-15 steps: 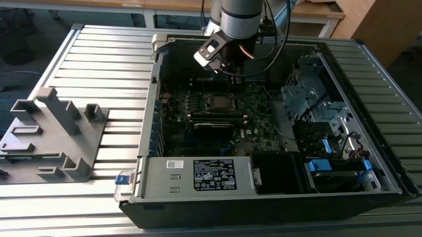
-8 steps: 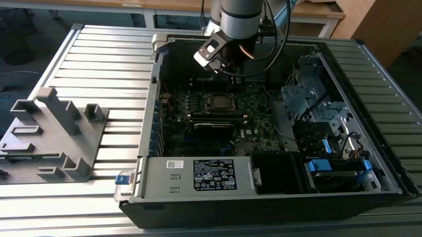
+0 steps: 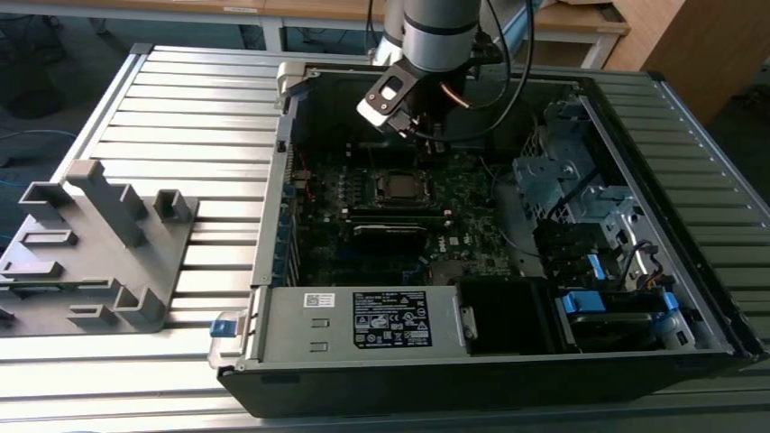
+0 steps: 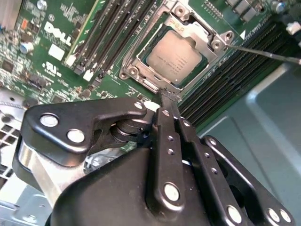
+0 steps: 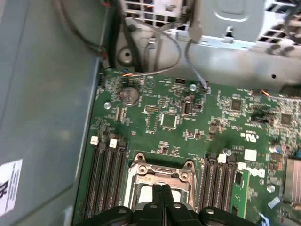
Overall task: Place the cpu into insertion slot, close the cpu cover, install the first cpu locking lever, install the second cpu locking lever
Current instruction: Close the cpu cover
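From my console, the slatted table point(image 3: 180, 117) carries the open computer case point(image 3: 481, 383), lying on its side so the green motherboard point(image 5: 197, 117) faces up for the arm, which enters at the upper middle of the exterior view. The insertion slot point(image 3: 399, 185) sits near the middle of that frame, and the pincer point(image 3: 421, 135) hangs just above it. In the second wrist view the pincer point(image 4: 167, 96) has its fingers pressed together with nothing between them, its tip right at the slot's edge, I judge to work the hardware there. The cpu cover point(image 4: 188, 27), a silvery frame, appears to lie flat. The cpu point(image 4: 178, 56) sits in its window, dull grey. A thin lever rod point(image 4: 263, 53) juts away from one corner, seemingly unlatched.
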Controlling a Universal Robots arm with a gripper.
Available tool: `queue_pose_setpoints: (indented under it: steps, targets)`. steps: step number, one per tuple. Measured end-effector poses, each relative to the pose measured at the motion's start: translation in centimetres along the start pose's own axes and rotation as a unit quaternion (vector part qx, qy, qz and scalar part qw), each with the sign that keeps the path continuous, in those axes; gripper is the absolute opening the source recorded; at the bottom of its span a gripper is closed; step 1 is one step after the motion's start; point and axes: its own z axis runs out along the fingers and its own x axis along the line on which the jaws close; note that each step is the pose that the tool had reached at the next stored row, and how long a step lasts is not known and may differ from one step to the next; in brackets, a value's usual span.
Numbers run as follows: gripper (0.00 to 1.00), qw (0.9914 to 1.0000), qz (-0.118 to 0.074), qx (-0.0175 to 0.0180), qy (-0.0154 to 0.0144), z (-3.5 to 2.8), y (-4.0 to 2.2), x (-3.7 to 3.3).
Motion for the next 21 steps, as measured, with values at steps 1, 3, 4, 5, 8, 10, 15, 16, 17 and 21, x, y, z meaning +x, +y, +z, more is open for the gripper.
queue_pose_setpoints:
  steps: [1,3,4,5,8,10,15,16,17,21]
  targets:
    - [0.11,0.99996,-0.009,0.0002,0.0005,0.01,0.0,0.0]
    - [0.11,0.99965,-0.026,0.0007,0.0013,0.03,0.0,0.0]
    - [0.11,0.99938,-0.035,0.0009,0.0017,0.04,0.0,0.0]
    - [0.11,0.99905,-0.043,0.0012,0.002,0.05,-0.01,0.0]
    - [0.11,0.99758,-0.069,0.002,0.003,0.08,-0.01,0.0]
    - [0.11,0.99625,-0.086,0.0024,0.0037,0.1,-0.01,-0.01]
    - [0.11,0.99145,-0.13,0.0036,0.006,0.15,-0.01,0.0]
    - [0.11,0.99031,-0.139,0.0038,0.0065,0.17,-0.01,-0.01]
    - [0.11,0.98906,-0.147,0.004,0.007,0.18,-0.01,0.0]
    - [0.11,0.98336,-0.181,0.0047,0.009,0.22,-0.02,0.0]
